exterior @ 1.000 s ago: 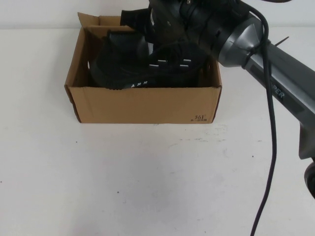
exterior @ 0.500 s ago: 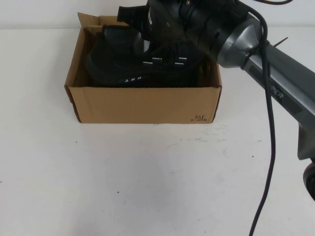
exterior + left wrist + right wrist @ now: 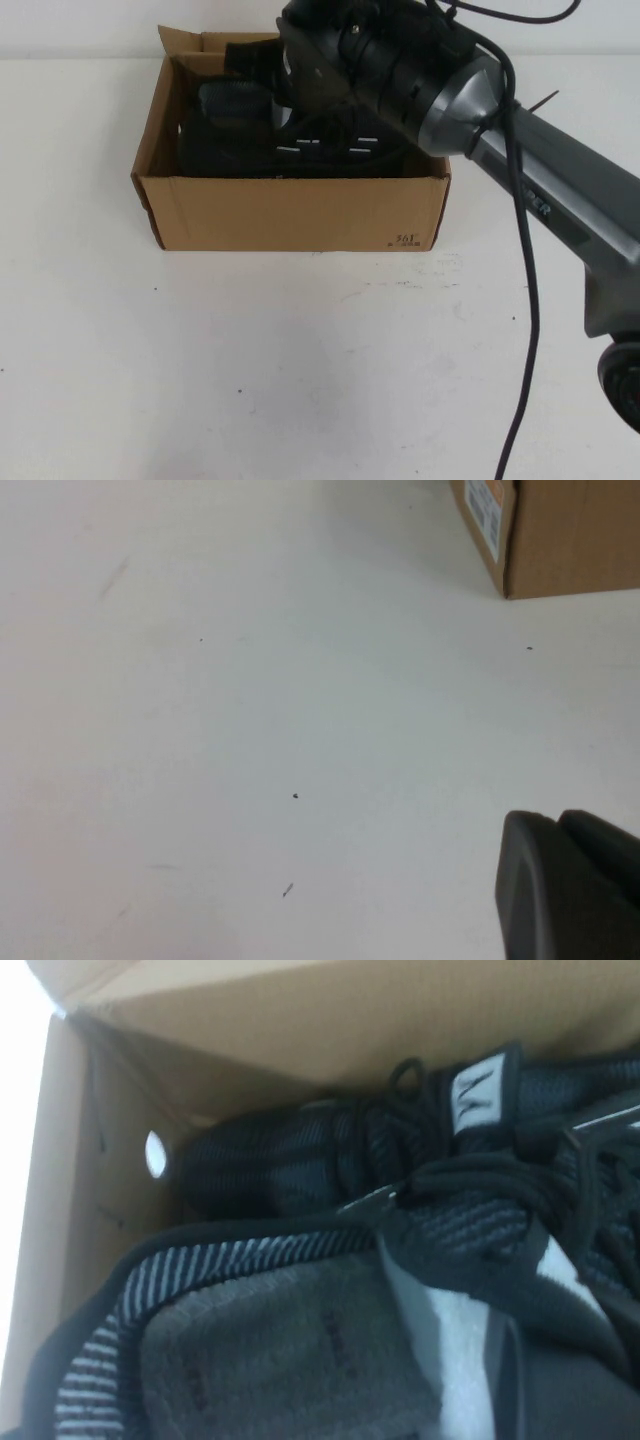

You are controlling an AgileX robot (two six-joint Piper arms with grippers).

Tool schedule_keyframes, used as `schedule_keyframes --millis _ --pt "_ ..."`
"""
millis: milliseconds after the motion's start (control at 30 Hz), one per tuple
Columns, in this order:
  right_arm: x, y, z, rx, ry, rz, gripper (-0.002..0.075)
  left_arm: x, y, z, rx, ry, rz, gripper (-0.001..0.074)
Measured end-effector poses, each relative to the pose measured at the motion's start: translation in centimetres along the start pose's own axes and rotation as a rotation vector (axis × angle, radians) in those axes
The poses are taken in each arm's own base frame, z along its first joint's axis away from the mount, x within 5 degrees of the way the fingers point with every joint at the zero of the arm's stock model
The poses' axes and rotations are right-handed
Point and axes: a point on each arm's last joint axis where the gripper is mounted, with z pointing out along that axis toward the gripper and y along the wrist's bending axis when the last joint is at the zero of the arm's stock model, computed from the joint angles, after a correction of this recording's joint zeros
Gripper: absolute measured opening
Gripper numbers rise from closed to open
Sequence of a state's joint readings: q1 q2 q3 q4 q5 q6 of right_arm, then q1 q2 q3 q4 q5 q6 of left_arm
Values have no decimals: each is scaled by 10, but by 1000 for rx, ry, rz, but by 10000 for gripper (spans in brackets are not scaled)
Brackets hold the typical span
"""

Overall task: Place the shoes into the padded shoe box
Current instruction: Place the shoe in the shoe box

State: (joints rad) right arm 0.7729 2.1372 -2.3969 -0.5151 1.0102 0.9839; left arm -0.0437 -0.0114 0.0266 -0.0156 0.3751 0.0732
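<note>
— Two shoes (image 3: 300, 140) sit inside the cardboard box (image 3: 290, 212)?
— Yes. My right gripper (image 3: 255, 60) hangs over them, grip unreadable; my left gripper (image 3: 570, 885) hovers over bare table (image 3: 250, 730), likewise unreadable.

White table (image 3: 250, 360), small dark specks

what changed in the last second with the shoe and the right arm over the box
The right gripper has swung further toward the box's left end and dropped lower over the padded shoe box. The near shoe sank from tilted above the rim to lying lower inside, beside the other shoe. Whether it was released cannot be seen. The box has not moved; the left gripper is off to its side, above the table.
</note>
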Motion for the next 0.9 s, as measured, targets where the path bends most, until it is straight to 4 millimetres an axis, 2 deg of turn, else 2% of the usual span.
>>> schedule_keyframes --millis 567,767,900 --pt "10 1 -7 52 62 -13 -3 0 0 0 0 0 0 -4" --pt "0 2 -20 27 32 -24 -3 0 0 0 0 0 0 -4" --pt "-2 2 -21 30 9 -39 -3 0 0 0 0 0 0 -4"
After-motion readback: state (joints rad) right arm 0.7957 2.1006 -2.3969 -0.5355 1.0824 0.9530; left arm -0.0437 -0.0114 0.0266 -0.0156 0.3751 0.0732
